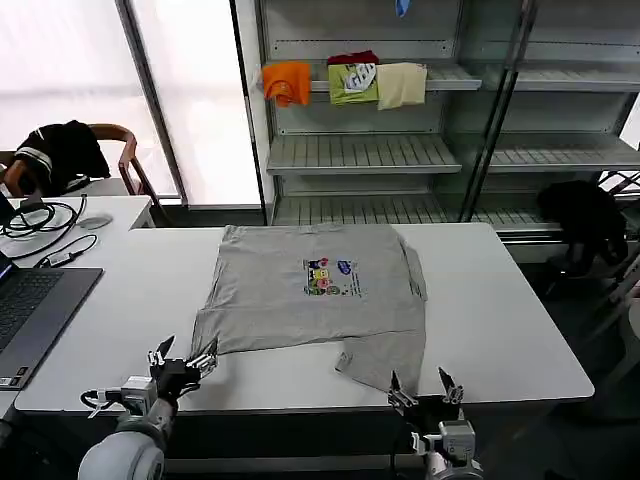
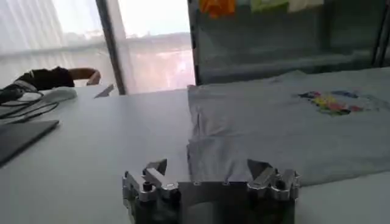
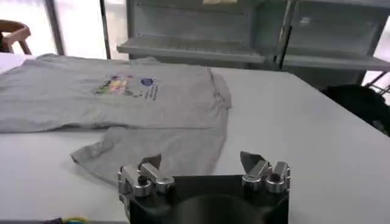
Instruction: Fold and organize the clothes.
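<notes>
Grey T-shirt [image 1: 300,290] lies spread on the white table [image 1: 500,310], chest print [image 1: 330,277] facing up, roughly mid-table; one part folded over, w/ a flap of fabric trailing toward the near edge on the robot's right. L gripper [image 1: 182,359] sits at the near table edge just beside the shirt's near-left corner, fingers spread, grasping nothing. R gripper [image 1: 425,389] hangs at the near edge close to the trailing flap, fingers also spread & empty. Laptop [image 1: 30,310] + cables [image 1: 45,220] on the adjoining desk to the left. Orange, green & cream garments [image 1: 345,82] on the shelf behind.
</notes>
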